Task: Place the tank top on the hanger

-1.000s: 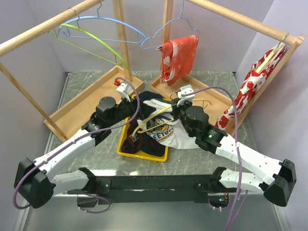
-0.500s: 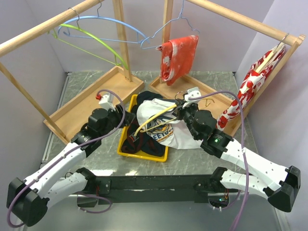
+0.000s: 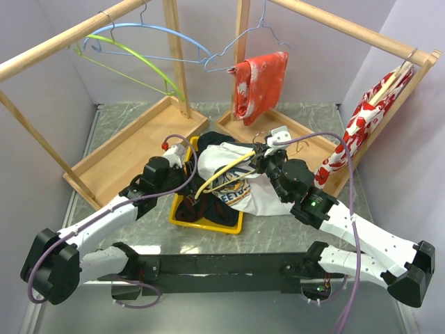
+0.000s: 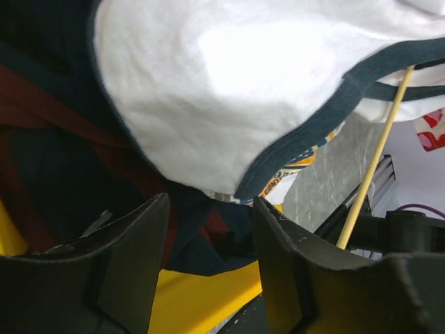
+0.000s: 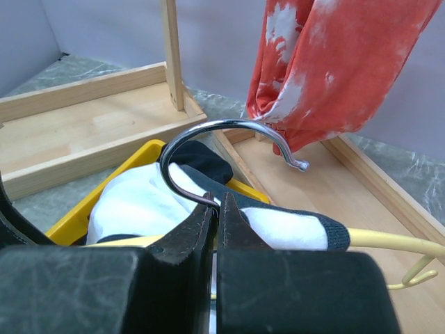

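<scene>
Presently we find the left gripper [image 4: 210, 209] spread and empty, close to the tank top [image 4: 208, 90], which lies over dark clothes [image 4: 42, 160] in the yellow bin [image 3: 208, 224]. We advise pinching only the navy-trimmed edge, clear of the pile, and drawing it along the hanger [image 3: 222, 169], which the right gripper [image 5: 215, 209] clamps at the hook's neck.

White tank top [image 3: 235, 186] with navy trim and a navy/yellow/orange print, yellow hanger [image 3: 221, 170], yellow bin [image 3: 208, 225], red-and-white floral cloth [image 3: 260, 83], grey-green marbled surface [image 3: 115, 129].
</scene>
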### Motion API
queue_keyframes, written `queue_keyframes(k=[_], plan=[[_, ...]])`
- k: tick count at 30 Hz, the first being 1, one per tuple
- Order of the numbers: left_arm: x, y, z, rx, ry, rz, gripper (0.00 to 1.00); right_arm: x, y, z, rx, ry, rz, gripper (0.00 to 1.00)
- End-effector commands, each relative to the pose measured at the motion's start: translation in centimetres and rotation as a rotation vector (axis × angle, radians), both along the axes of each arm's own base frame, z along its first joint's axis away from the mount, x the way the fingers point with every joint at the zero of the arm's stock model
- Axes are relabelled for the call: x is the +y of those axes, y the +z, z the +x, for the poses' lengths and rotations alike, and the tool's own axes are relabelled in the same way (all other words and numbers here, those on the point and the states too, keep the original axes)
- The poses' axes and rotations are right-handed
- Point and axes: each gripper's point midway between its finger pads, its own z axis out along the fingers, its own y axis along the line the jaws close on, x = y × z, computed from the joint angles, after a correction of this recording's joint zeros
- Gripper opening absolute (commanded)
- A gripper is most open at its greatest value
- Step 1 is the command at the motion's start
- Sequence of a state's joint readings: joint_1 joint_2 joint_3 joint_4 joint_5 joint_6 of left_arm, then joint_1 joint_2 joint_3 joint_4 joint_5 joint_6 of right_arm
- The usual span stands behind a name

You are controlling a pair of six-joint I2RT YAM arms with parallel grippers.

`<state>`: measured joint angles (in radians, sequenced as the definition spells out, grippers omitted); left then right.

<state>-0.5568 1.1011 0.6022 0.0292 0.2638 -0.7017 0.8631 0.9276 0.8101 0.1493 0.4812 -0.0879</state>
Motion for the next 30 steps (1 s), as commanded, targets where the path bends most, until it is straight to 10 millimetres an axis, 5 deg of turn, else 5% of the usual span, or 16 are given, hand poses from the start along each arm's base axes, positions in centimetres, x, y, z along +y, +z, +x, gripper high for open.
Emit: queue_keyframes(k=[1, 15, 20, 25, 30], plan=[[-2.1, 2.8, 0.3, -0.085, -0.074, -0.094, 0.59, -0.8, 3.6, -0.1, -0.082, -0.019, 0.076, 0.0], [-4.5, 1.1, 1.5, -0.086, -0.023, -0.035, 0.51, -0.8, 3.9, -0.1, -0.079, -0.025, 0.091, 0.0], [-3.6, 1.5, 2.6, -0.105, 0.074, -0.021, 0.34, -1.1, 3.7, 0.2, -0.074, -0.052, 0.087, 0.0], [-2.1, 2.7, 3.1, -0.142, 0.156, -0.014, 0.04, -2.0, 3.9, 0.8, -0.079, -0.122, 0.086, 0.0], [0.1, 4.2, 3.1, -0.179, 0.235, 0.008, 0.01, -3.0, 4.3, 2.0, -0.089, -0.225, 0.069, 0.0]])
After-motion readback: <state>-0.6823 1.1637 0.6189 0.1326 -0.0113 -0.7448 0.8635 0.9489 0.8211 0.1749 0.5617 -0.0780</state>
